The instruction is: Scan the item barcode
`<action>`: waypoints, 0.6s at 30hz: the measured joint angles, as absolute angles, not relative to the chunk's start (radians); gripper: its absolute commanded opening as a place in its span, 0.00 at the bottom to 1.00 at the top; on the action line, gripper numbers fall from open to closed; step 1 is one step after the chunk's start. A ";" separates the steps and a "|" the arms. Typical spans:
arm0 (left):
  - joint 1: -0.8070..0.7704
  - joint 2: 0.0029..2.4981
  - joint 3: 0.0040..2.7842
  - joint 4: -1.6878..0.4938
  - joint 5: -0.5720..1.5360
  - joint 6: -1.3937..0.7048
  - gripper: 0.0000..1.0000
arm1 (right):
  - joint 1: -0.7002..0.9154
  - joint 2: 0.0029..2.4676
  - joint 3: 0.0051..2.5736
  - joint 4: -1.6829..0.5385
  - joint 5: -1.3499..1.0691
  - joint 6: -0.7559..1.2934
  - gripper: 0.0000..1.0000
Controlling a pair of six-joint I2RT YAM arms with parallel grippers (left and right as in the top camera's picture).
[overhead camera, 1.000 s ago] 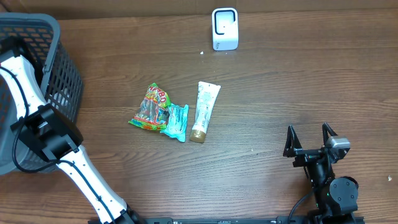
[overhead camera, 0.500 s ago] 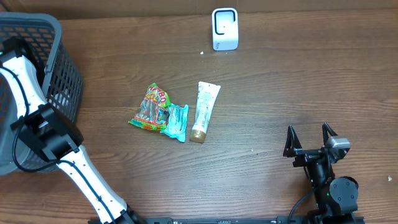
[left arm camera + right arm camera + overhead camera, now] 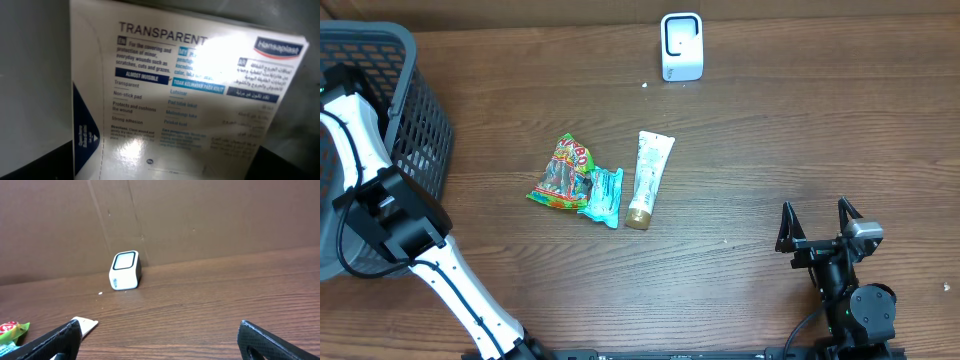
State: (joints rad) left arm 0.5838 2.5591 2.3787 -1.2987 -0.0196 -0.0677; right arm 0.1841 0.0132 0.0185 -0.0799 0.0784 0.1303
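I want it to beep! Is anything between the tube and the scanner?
Nothing visible blocks it: bare table lies between the tube and the scanner, with one tiny white speck.

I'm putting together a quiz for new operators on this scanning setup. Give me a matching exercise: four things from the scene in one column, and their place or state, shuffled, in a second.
Things:
1. scanner
2. tube
3. basket
4. right gripper

Place or state:
A. open, holding nothing, at the near right
B. at the table's left end
C. upright at the far edge
D. lying flat in the middle, beside a teal packet

Pairs: 1-C, 2-D, 3-B, 4-A
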 measured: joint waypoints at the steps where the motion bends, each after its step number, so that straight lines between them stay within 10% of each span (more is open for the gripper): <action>1: 0.584 2.558 2.374 -1.295 -0.016 -0.068 0.86 | 0.184 0.013 0.019 -0.080 0.079 0.130 1.00; 18: 0.584 2.554 2.370 -1.294 -0.012 -0.068 0.57 | 0.184 0.013 0.019 -0.080 0.078 0.130 1.00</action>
State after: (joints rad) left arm 0.5838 2.5542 2.3699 -1.2938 -0.0120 -0.0677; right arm 0.1841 0.0132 0.0185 -0.0799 0.0784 0.1299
